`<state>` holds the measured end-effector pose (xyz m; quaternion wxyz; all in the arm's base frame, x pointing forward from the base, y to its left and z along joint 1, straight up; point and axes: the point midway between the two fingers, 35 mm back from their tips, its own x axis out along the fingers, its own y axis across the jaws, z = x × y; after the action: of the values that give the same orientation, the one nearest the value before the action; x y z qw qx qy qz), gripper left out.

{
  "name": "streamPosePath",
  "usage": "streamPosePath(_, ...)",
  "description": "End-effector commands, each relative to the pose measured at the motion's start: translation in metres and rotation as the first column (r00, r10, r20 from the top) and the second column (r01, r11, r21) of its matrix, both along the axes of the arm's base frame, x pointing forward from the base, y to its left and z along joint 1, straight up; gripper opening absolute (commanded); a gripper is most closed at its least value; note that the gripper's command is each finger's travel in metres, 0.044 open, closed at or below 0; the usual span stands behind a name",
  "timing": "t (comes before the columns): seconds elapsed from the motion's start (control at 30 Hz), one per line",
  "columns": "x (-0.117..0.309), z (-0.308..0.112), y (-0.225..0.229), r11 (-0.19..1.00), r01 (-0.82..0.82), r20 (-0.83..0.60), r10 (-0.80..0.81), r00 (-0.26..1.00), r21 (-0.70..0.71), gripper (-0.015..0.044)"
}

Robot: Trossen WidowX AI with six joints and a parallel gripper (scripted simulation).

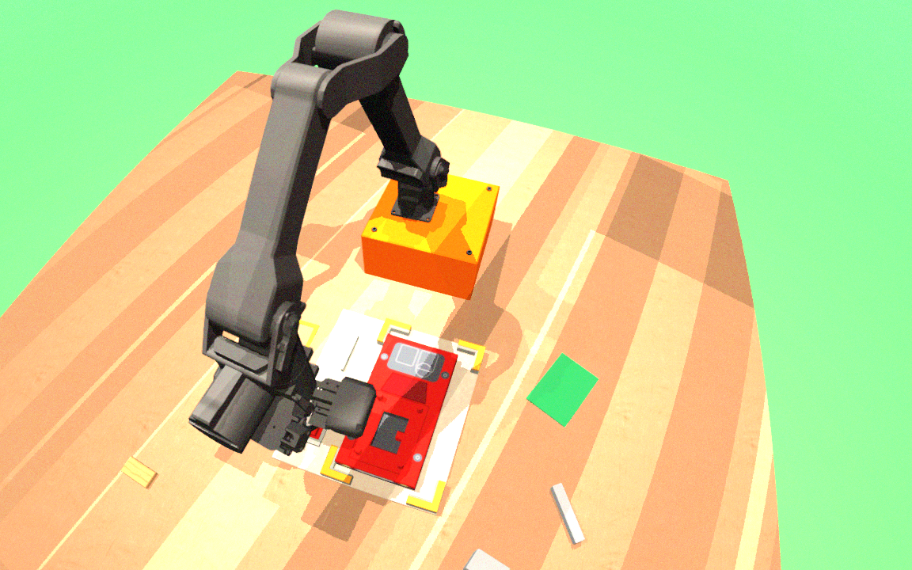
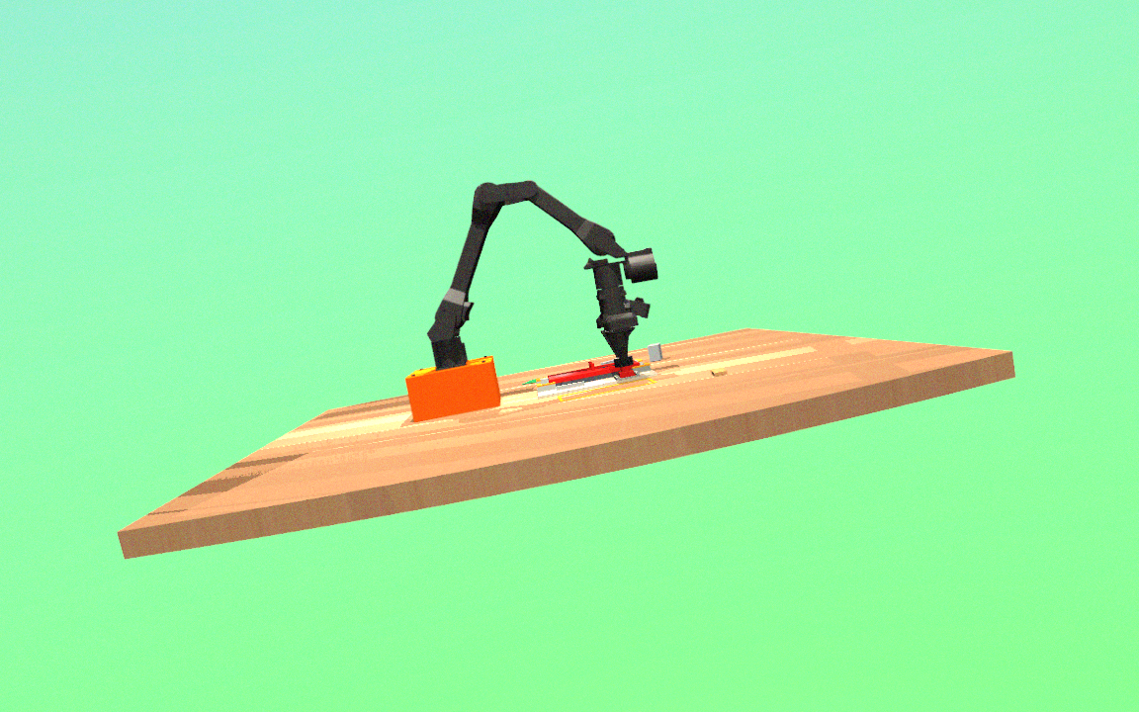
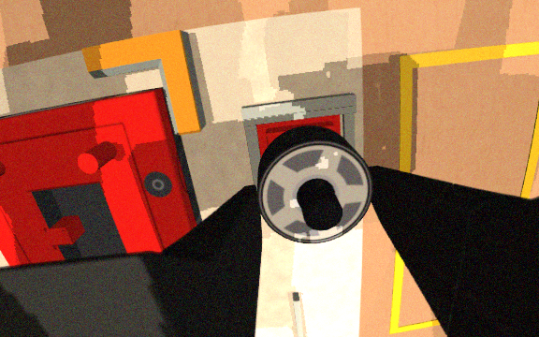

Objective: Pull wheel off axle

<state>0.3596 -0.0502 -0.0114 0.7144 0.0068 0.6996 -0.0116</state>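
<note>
The wheel [image 3: 274, 197], a black tyre with a grey spoked hub, sits on the upright black axle [image 3: 321, 206], whose end shows through the hub. A red base in a grey frame [image 3: 352, 126] is under it. My gripper [image 3: 312, 187] [image 2: 623, 357] points down and is shut on the wheel, one finger on each side of the tyre. In the top view the arm hides the wheel and fingertips. The marked area, a yellow outline [image 3: 406, 117] on the table, lies just right of the wheel in the wrist view, partly behind the right finger.
A red panel with pegs [image 1: 435, 418] [image 3: 143, 140] lies beside the wheel on a white board [image 1: 335, 340], between yellow corner brackets [image 1: 473, 348] [image 3: 182, 84]. The arm stands on an orange box [image 1: 416, 265]. A green square [image 1: 563, 389], a grey bar [image 1: 567, 514] and a small yellow block [image 1: 138, 471] lie farther out.
</note>
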Motion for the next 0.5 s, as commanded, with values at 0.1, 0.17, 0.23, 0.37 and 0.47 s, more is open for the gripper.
streamPosePath(0.1,-0.0005,0.0006,0.0001,1.0,0.0,-0.002,0.0,1.0,0.001,0.0063)
streamPosePath(0.17,-0.0005,0.0011,0.0001,1.0,0.0,-0.002,0.0,1.0,0.001,0.001)
streamPosePath(0.23,-0.0004,0.0017,0.0001,1.0,0.0,-0.001,0.0,1.0,0.001,0.0)
streamPosePath(0.37,-0.0004,0.003,0.0001,1.0,0.0,-0.001,0.0,1.0,0.0,0.0)
streamPosePath(0.47,-0.0004,0.004,0.0001,1.0,0.0,-0.001,0.0,1.0,0.0,0.0)
